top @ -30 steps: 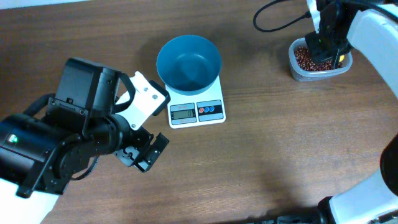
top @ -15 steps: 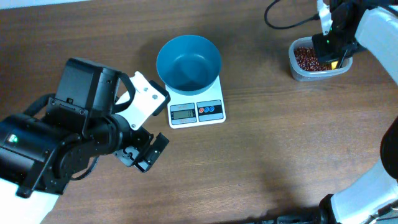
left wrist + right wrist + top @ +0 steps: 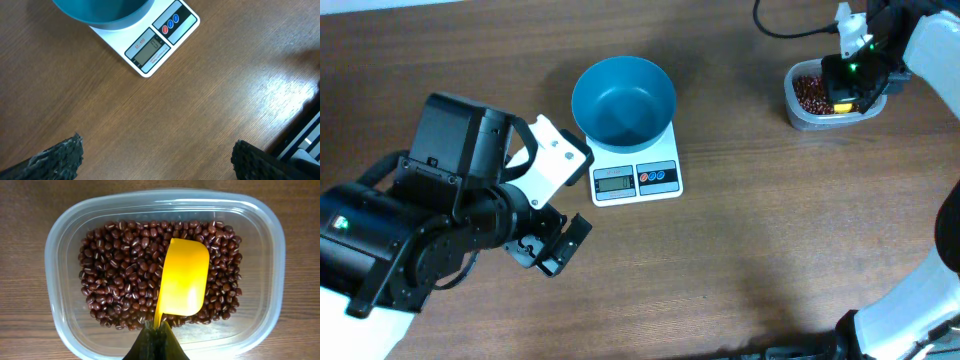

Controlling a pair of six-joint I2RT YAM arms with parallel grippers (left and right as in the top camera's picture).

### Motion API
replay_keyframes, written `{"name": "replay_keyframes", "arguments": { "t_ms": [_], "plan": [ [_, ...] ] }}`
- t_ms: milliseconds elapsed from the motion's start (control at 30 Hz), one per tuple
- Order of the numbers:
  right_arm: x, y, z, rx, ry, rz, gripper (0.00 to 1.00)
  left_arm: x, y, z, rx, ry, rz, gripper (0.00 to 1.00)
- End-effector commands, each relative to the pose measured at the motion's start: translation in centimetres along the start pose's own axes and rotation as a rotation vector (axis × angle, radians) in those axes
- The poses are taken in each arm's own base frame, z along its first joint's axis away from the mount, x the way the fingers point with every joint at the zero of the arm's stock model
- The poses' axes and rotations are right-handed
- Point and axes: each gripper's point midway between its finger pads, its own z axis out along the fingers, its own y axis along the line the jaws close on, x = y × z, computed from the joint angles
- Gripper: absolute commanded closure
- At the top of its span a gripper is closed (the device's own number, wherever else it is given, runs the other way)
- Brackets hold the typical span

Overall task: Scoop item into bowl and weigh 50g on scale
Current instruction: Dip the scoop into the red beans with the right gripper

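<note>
The teal-blue bowl [image 3: 623, 100] stands empty on the white scale [image 3: 636, 179]; both also show in the left wrist view, the bowl [image 3: 102, 12] and the scale [image 3: 155, 45]. The red-brown beans [image 3: 125, 270] fill a clear tub [image 3: 65, 240] at the far right [image 3: 806, 92]. My right gripper [image 3: 159, 330] is shut on the handle of a yellow scoop [image 3: 182, 277], which lies on its side over the beans, above the tub [image 3: 850, 85]. My left gripper [image 3: 155, 160] is open and empty above bare table, in front of the scale.
The clear tub [image 3: 832, 118] sits near the table's far right edge. A black cable [image 3: 790, 25] runs behind it. My bulky left arm [image 3: 450, 220] covers the table's left part.
My right gripper with the scoop has shifted a little to the right over the tub. The left arm has not moved.
</note>
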Motion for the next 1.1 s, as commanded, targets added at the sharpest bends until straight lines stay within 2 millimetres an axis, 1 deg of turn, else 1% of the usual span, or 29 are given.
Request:
{"name": "replay_keyframes", "arguments": {
  "t_ms": [0, 133, 267, 467, 533, 633, 733, 767, 867, 1033, 1067],
  "plan": [
    [1.2, 1.5, 1.0, -0.147, 0.036, 0.059, 0.96, -0.5, 0.1, -0.4, 0.002, -0.018, -0.010, 0.01],
    [1.3, 1.3, 0.8, -0.210, 0.031, 0.120, 0.96, -0.5, 0.1, -0.4, 0.002, -0.018, -0.010, 0.01],
    [1.6, 0.3, 0.7, -0.241, 0.034, 0.193, 0.96, -0.5, 0.1, -0.4, 0.002, -0.018, -0.009, 0.01],
    [1.8, -0.1, 0.1, -0.342, 0.023, 0.260, 0.96, -0.5, 0.1, -0.4, 0.002, -0.018, -0.010, 0.01],
    [2.2, -0.3, 0.0, -0.361, 0.034, 0.307, 0.96, -0.5, 0.1, -0.4, 0.002, -0.018, -0.010, 0.01],
    [2.0, -0.4, -0.3, -0.436, 0.021, 0.368, 0.96, -0.5, 0.1, -0.4, 0.002, -0.018, -0.009, 0.01],
    [2.5, -1.5, 0.3, -0.439, 0.043, 0.452, 0.96, -0.5, 0.1, -0.4, 0.002, -0.018, -0.010, 0.01],
    [2.7, -1.5, 0.7, -0.458, 0.053, 0.467, 0.96, -0.5, 0.1, -0.4, 0.002, -0.018, -0.010, 0.01],
    [2.9, -0.6, 1.7, -0.525, 0.081, 0.483, 0.96, -0.5, 0.1, -0.4, 0.002, -0.018, -0.010, 0.01],
    [3.0, -0.3, 1.7, -0.544, 0.089, 0.488, 0.96, -0.5, 0.1, -0.4, 0.002, -0.018, -0.010, 0.01],
    [3.4, 0.0, 1.6, -0.553, 0.106, 0.494, 0.96, -0.5, 0.1, -0.4, 0.002, -0.018, -0.010, 0.01]
  ]
}}
